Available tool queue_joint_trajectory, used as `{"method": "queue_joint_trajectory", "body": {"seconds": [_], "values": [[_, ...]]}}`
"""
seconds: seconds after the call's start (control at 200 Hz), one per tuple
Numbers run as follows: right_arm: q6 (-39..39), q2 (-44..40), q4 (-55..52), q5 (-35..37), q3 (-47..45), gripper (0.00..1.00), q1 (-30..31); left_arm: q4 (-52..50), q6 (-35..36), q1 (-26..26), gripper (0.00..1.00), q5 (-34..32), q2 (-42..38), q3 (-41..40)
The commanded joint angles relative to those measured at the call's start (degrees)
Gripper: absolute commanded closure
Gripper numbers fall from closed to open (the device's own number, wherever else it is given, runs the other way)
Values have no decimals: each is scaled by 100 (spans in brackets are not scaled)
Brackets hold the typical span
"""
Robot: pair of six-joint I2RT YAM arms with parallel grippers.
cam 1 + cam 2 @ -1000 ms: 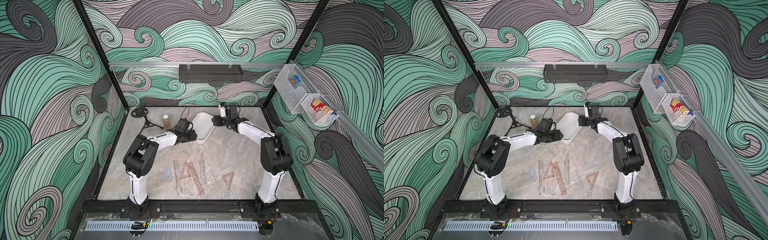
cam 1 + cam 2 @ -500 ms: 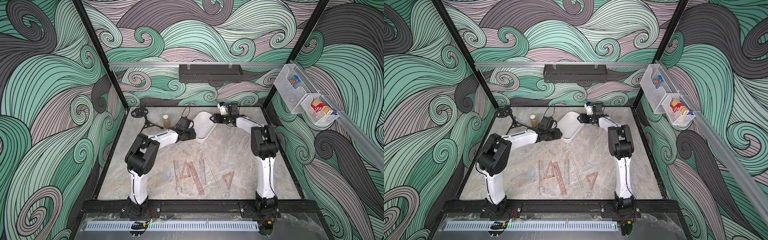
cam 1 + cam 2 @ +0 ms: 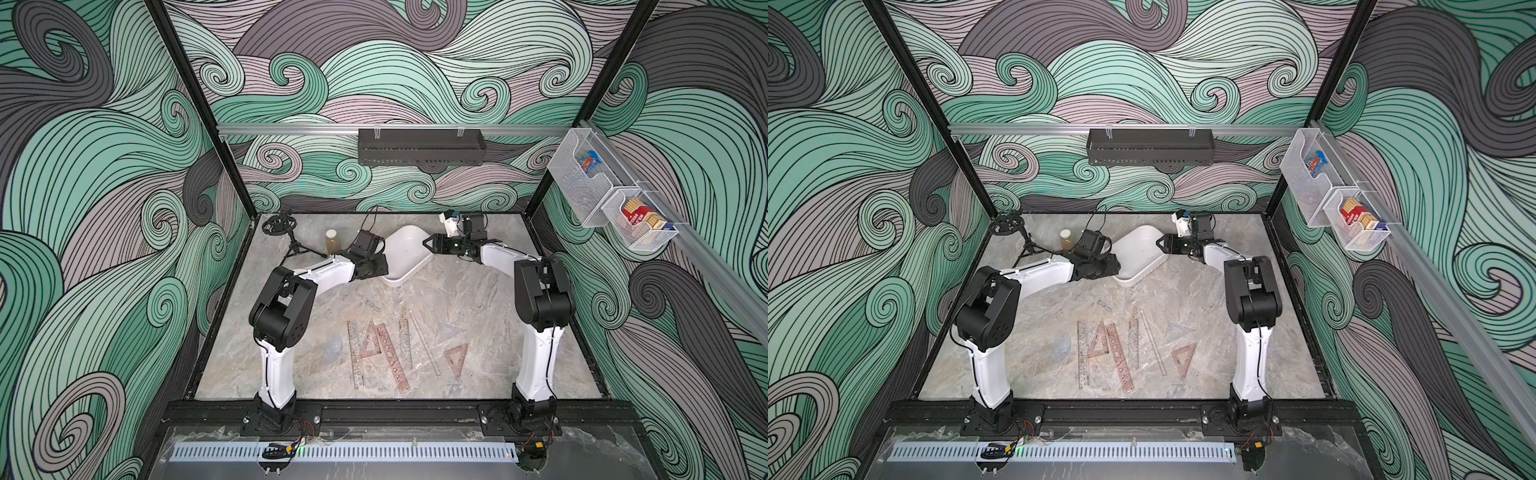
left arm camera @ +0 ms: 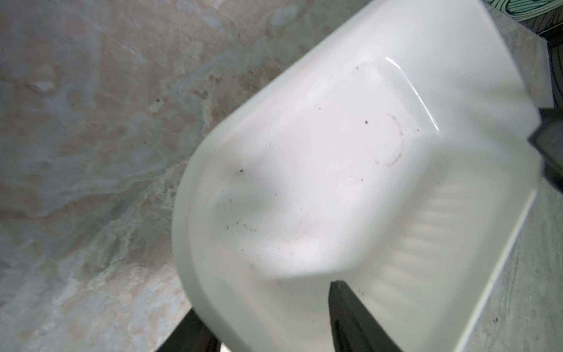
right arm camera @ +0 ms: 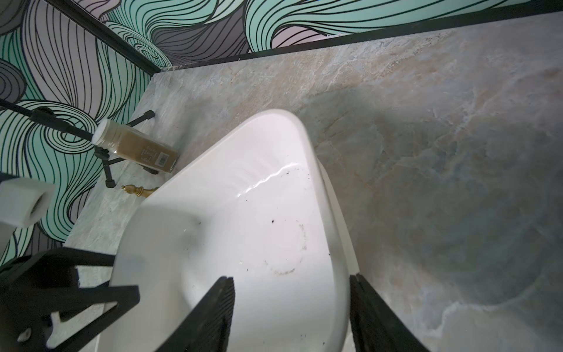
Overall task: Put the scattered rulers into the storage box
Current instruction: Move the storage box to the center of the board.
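While seven rulers (image 3: 391, 358) lie flat, one box (image 3: 405, 249) tilts.

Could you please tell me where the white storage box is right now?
In both top views the storage box sits at the back middle of the table, between the left gripper and the right gripper, behind the scattered rulers.

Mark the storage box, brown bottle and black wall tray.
storage box (image 3: 405, 255): in a top view, bare inner floor.
brown bottle (image 3: 331, 245): in a top view, amber body.
black wall tray (image 3: 421, 149): in a top view, front wall.
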Motion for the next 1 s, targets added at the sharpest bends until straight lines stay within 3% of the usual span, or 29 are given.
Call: {"method": "queue_joint_trajectory", "body": {"seconds": [0.0,0.495,0.851,0.996], "values": [[235,-512,410,-285,-566,38,174,125,167,-36,42,86,149,456],[616,-1984,1230,295,-2774,38,449,322,172,-37,42,173,300,349],[674,-2198,1369,685,-3211,33,577,454,76,-50,41,268,342,233],[670,-2289,1248,888,-3206,30,537,354,91,-45,34,90,277,236]]}}
